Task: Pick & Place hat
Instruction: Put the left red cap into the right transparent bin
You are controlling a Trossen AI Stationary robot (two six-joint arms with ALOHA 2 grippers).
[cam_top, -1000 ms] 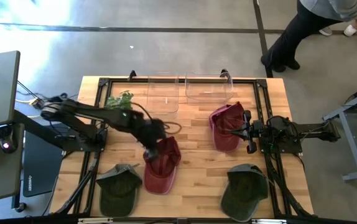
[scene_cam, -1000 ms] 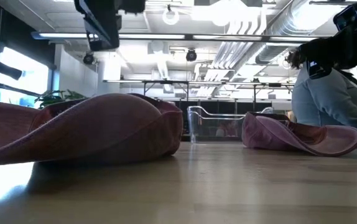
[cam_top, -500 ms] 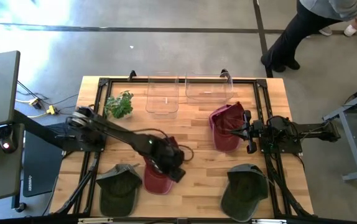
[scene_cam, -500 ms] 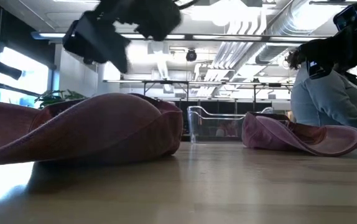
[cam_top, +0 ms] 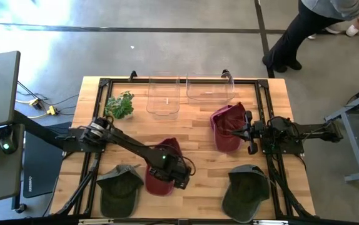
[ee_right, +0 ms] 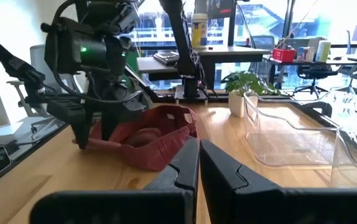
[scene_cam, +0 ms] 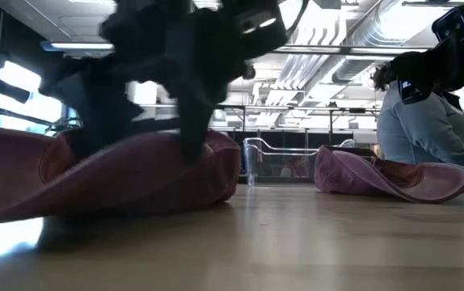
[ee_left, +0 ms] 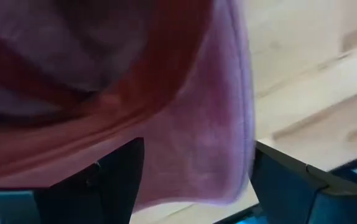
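A red hat [cam_top: 159, 164] lies on the table at near centre. My left gripper [cam_top: 174, 175] is open and low over the hat's right near edge. In the left wrist view its fingers [ee_left: 113, 177] stand on either side of the hat's edge [ee_left: 219, 143]. The low view shows both fingers [scene_cam: 193, 121] down at the hat [scene_cam: 127, 174]. My right gripper [cam_top: 248, 134] is shut and waits raised above a second red hat [cam_top: 226, 128] at the right. My left gripper comes at the red hat from above, pointing down, with one open finger on each side of the hat's edge [ee_left: 228, 162]. I cannot tell whether the fingers touch the cloth. The hat lies flat on the table.
Two dark green hats [cam_top: 119, 189] [cam_top: 245, 187] lie near the front edge. Two clear bins [cam_top: 163, 95] [cam_top: 209, 87] and a small potted plant [cam_top: 120, 105] stand at the far side. A person [cam_top: 317, 25] stands beyond the far right corner.
My left gripper has moved toward the table's near right over the red hat and come down to it. Its fingers have opened wide. The hat has stayed where it was.
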